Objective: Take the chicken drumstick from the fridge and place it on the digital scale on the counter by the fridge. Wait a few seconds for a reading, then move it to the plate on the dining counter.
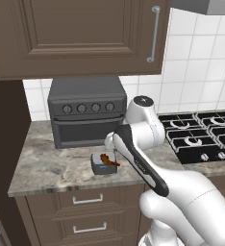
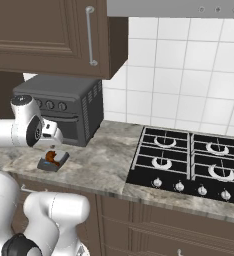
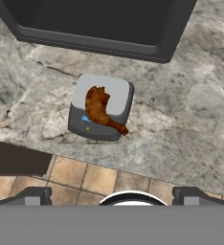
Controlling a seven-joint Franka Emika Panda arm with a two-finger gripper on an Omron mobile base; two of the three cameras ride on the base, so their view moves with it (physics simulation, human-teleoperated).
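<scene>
The toaster oven (image 1: 87, 116), the biggest thing on the counter (image 1: 47, 163), stands against the tiled wall, and everything else is best placed from it. Just in front of its door, near the counter's front edge, sits the digital scale (image 3: 101, 106), a low grey box with its darker display face turned away from the oven. Lying on the scale's top is the chicken drumstick (image 3: 101, 111), its thick meaty end toward the oven and over the middle of the platform, its thin bone end reaching past the scale's front corner and overhanging the edge. Above and in front of the scale, farther from the oven, hangs the gripper (image 3: 112, 197), its jaws spread wide and holding nothing, both tips well apart from the meat. The drumstick looks small and light, so weight should be no trouble; it is likely rigid along the bone but rounded and uneven, and perhaps a little slick, so it could roll or squirt out of a pinch. The safest hold seems to be across the thick end or just below it, where there is the most body to bear on, with the fingers set either side of its long axis. The overhanging thin end offers little to grip and may tip the piece off the scale if nudged.
</scene>
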